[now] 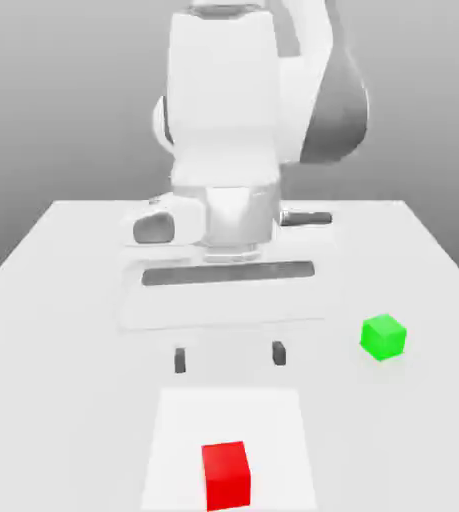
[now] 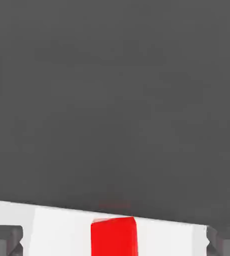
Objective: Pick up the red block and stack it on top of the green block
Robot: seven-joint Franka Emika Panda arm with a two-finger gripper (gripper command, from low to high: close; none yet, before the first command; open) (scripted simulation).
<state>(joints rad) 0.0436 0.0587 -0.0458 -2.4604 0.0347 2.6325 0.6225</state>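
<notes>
From the exterior view I see the arm (image 1: 238,120) reaching toward the camera over the white desk (image 1: 53,300), with the jaws (image 1: 229,355) spread wide and holding nothing; the two dark fingertips (image 1: 180,360) hang above the desk. The red block (image 1: 226,473) sits on the desk nearer the camera than the jaws, roughly in line with the gap between them, resting on a slightly brighter white patch (image 1: 173,440). The green block (image 1: 383,337) lies well apart from it, toward the exterior view's right and about level with the fingertips, untouched.

The hand view gives me what the exterior view cannot: the red block (image 2: 113,236) sits midway between the two dark fingertips (image 2: 4,240), clear of both, with white desk (image 2: 56,227) showing on each side of it. Beyond the desk edge there is plain dark grey background (image 2: 115,100). The exterior view alone gives me the green block and the arm's body.
</notes>
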